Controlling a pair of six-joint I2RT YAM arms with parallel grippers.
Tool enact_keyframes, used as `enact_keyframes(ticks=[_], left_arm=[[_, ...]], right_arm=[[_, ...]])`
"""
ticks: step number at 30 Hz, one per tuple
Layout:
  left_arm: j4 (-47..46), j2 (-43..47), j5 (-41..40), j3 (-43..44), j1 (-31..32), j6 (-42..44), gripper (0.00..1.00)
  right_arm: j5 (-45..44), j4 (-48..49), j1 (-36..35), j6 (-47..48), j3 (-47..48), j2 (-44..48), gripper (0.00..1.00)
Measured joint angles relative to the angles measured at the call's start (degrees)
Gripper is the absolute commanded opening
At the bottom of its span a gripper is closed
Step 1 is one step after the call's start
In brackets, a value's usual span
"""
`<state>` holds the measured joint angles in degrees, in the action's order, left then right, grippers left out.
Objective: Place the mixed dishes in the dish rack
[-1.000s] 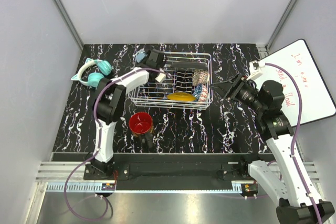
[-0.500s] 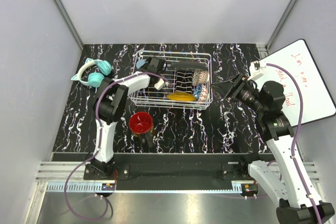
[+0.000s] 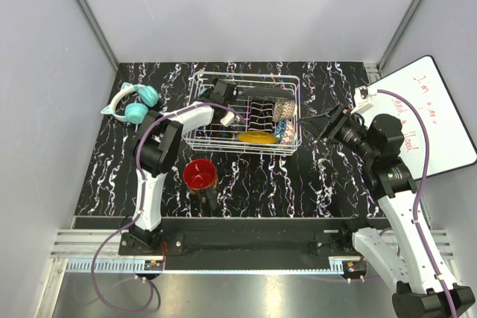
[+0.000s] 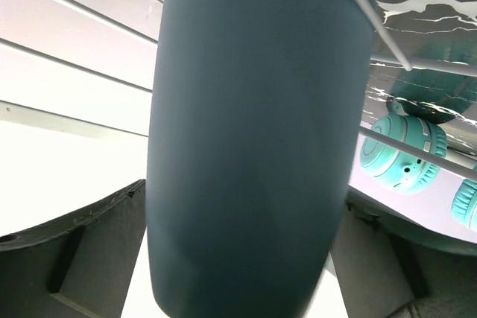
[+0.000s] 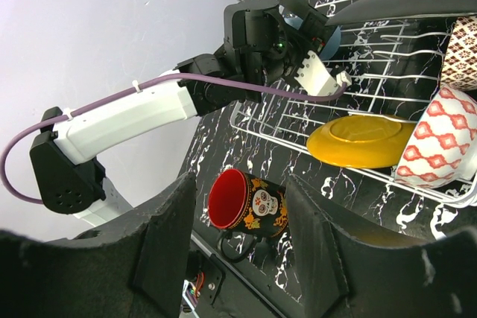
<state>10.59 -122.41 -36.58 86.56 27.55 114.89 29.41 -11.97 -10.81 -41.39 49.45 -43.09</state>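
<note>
The rectangular white wire dish rack (image 3: 299,102) already carries the mustard-yellow plate (image 3: 257,138), the gold lattice-patterned bowl (image 3: 282,109), the black square plate (image 3: 261,93) along its far side, and the light blue cup (image 4: 253,139) in its far-left corner. The left claw (image 3: 218,94) hangs there with its fingers (image 4: 74,258) spread either side of the cup, a sliver of light showing low down, so the cup looks let go. The dark mug with the red inside (image 3: 200,176) sits outside the rack. It stands mouth up on the black marbled bench (image 3: 298,184) just off the rack's near-left corner, nearward of the left claw. The right claw (image 3: 311,122), apart and empty, hovers off the rack's right end, well apart from the mug, so the left arm looks better placed.
</note>
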Motion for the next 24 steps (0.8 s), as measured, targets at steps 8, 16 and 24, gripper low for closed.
enact_keyframes(ticks=[8,16,24], left_arm=[[2.6,0.9,1.6,0.6,-0.2,-1.0,0.99],[10.5,5.9,5.5,5.0,-0.5,-8.7,0.99],[12.4,13.1,5.9,7.3,-1.7,-14.4,0.99]], right_arm=[[0.1,-0.1,0.0,0.2,0.0,0.0,0.63],[0.2,-1.3,0.0,1.0,-0.1,0.3,0.66],[0.2,-2.4,0.0,2.0,-0.3,1.4,0.69]])
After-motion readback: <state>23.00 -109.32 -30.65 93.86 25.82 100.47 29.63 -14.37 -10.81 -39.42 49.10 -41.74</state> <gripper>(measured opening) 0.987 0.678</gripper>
